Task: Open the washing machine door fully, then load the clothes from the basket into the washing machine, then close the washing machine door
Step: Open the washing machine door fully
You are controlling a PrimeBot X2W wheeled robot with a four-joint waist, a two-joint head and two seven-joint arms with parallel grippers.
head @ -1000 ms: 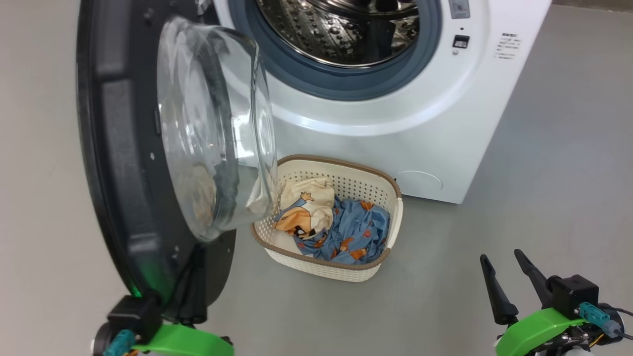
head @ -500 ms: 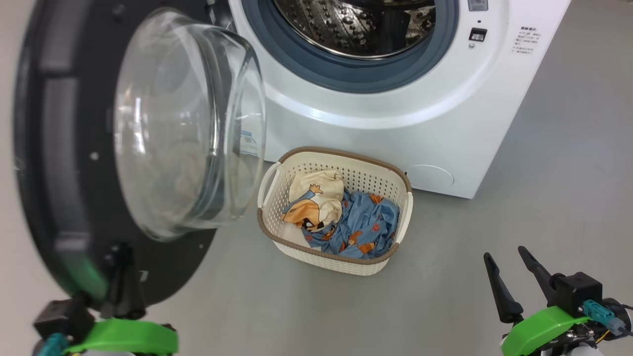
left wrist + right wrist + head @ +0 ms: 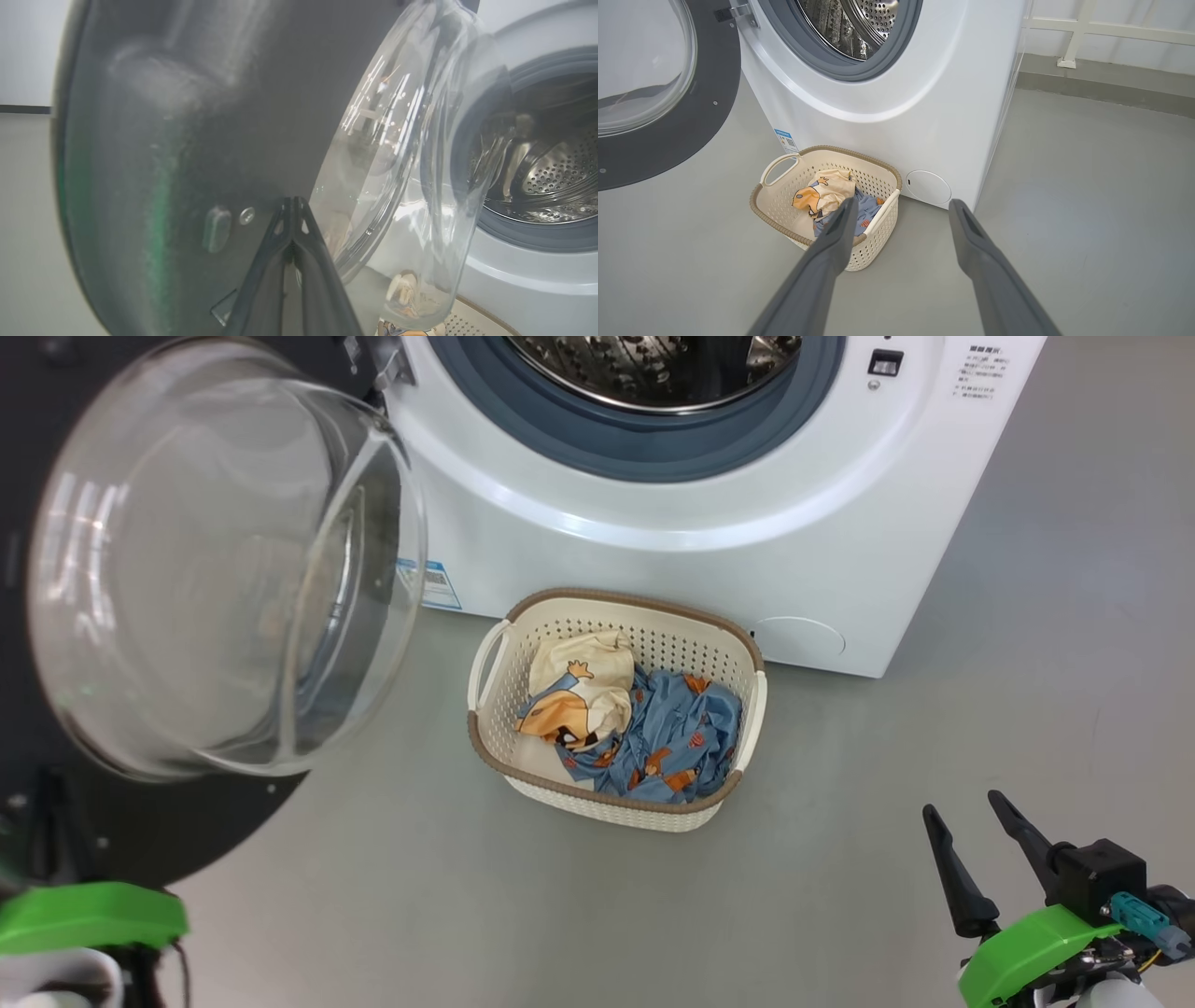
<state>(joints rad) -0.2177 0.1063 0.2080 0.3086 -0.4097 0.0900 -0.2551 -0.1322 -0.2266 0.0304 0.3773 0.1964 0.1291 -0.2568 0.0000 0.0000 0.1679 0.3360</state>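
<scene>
- The washing machine door (image 3: 215, 579) stands swung wide open at 9 o'clock in the head view. Its inner side faces the camera and its clear glass bowl bulges toward the basket.
- The left gripper (image 3: 292, 203) has its two dark fingers pressed together to a single tip with nothing between them. In the left wrist view that tip lies on the door's dark inner frame, with the glass bowl at its 2 o'clock. Whether the tip touches the frame cannot be told.
- The washing machine (image 3: 672, 560) fills 12 o'clock, with its steel drum (image 3: 653, 364) bare inside the blue-grey gasket (image 3: 653, 448).
- The basket (image 3: 616, 803) sits on the grey floor (image 3: 467, 915) just in front of the machine, near the centre of the head view.
- The clothes (image 3: 644, 737) lie inside it, the cream piece on top of the blue at their 10 o'clock.
- The right gripper (image 3: 962, 805) hangs at 4 o'clock with its fingers spread wide and empty. The basket is at its 10 o'clock, well apart.
</scene>
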